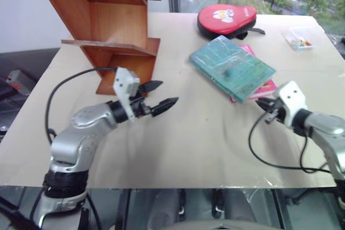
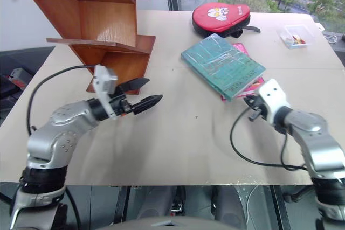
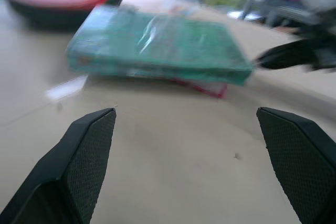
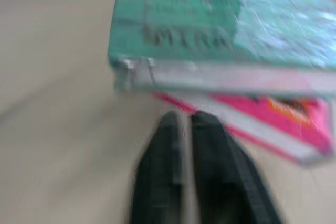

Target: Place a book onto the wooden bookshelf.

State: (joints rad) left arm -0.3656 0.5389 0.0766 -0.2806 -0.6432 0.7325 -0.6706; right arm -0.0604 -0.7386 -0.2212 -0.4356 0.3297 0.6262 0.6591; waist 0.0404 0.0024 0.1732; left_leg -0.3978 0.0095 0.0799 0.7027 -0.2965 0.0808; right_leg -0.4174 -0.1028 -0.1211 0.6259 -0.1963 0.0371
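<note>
**Left gripper closing in on the teal book, nothing held**

Head views: the book (image 1: 232, 67) lies flat towards the far right part of the tabletop (image 1: 183, 149), set askew on a smaller pink book (image 1: 264, 87) whose edges peek out at its near and far sides. The wooden bookshelf (image 1: 116, 30) stands at the far left corner, its lower boards bare. A red case (image 1: 226, 20) sits by the far edge and a small clear box (image 1: 298, 39) near the far right corner. The left gripper (image 1: 160, 96) hovers in front of the shelf foot with its fingers spread wide, pointing across at the book and well apart from it. The right gripper (image 2: 249, 103) is just beside the book's near corner, empty.

Left wrist view: the two fingers (image 3: 86, 150) stand far apart, framing the book side-on; its cover shines like a plastic wrap.

Right wrist view: the right fingers (image 4: 210, 145) are almost pressed together, a thin slit between them, tips close to the pink book below the teal one's white page edge.

Handling, as a judgement: the book looks thin, stiff and fairly light, but the glossy cover may slip. The overhanging near edge, where it juts past the pink book, seems the best place to pinch, across cover and pages.
</note>
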